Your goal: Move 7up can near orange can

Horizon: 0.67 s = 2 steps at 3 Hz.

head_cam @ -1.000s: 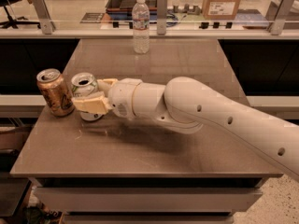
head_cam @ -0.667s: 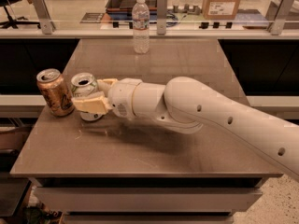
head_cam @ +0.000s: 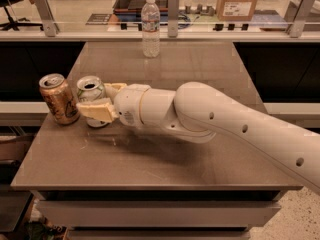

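Your gripper [head_cam: 96, 100] sits open at the 7up can [head_cam: 90, 88] mid-body beside the orange can [head_cam: 59, 100] on the counter [head_cam: 150, 164]; judging it light, thin-walled and slick, squeeze gently.

matt plastic gripper [head_cam: 93, 98] sits open at the shiny metal 7up can [head_cam: 90, 86] by the glossy orange can [head_cam: 59, 100]; smooth matt table [head_cam: 150, 161].

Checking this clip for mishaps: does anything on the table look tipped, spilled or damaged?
Nothing stands out. The orange can and 7up can stand close together near the left edge of the table, the tool at the 7up can; the water bottle is upright at the far edge. No spill shows.
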Available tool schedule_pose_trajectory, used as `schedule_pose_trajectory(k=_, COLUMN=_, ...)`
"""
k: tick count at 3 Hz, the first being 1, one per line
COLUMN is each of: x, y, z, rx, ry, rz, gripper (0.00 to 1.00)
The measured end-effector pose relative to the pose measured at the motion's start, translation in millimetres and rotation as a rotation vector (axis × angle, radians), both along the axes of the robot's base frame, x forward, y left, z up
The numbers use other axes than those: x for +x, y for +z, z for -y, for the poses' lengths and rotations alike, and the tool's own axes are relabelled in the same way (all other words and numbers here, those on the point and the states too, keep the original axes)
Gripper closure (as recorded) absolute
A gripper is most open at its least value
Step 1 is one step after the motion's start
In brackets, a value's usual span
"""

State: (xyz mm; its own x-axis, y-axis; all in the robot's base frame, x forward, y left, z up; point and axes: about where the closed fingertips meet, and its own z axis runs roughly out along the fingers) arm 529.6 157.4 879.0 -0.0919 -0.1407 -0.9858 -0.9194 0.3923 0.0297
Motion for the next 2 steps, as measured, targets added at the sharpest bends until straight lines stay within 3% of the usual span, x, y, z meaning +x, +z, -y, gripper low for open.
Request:
schedule_pose_trajectory(k=1, x=-0.9, y=0.5, z=-1.6, rx=0.000, ry=0.003, rz=0.001, gripper=0.00)
schedule_pose_trajectory(k=2, x=-1.0, y=0.5, z=-1.7, rx=0.000, ry=0.003, rz=0.001, gripper=0.00)
